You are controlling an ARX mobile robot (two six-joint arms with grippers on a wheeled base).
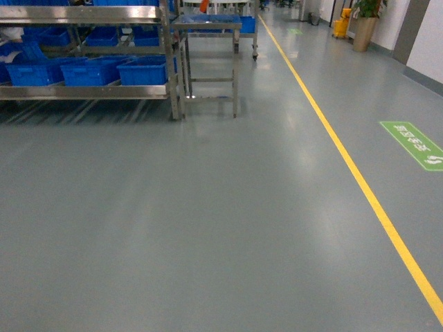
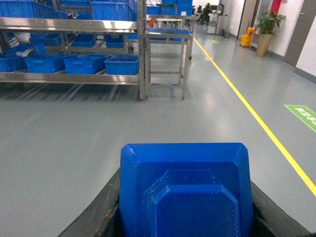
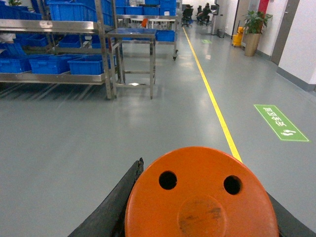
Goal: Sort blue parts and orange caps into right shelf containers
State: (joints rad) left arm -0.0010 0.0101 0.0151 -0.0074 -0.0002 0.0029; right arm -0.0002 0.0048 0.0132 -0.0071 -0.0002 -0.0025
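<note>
Head view: grey floor (image 1: 173, 228), open and wide, with a yellow line (image 1: 360, 180) running diagonally away on the right and a green floor sign (image 1: 414, 144) beyond it. Neither arm shows in this view.

Far left: steel shelf (image 1: 90, 91) carrying blue bins (image 1: 142, 71) in a row on its lower level, more bins on the level above. Just right of the shelf stands a small steel desk (image 1: 208, 24), its top bare. A potted plant (image 1: 365, 24) and a yellow mop bucket (image 1: 342, 26) sit well back on the right.

Left wrist view: left claw (image 2: 185, 207) clenched on 1 blue part (image 2: 185, 185), a blocky angular piece that fills the bottom centre of the view. Black fingers (image 2: 101, 217) flank it on both sides. The part is held above the floor, well apart from the shelf.

Right wrist view: right claw (image 3: 200, 207) clenched on 1 orange cap (image 3: 200, 197), round end facing the camera, 2 small holes in its face. A black finger (image 3: 116, 205) presses its left side; the right finger barely shows at the edge. The cap likewise sits well short of the shelf and bins.
</note>
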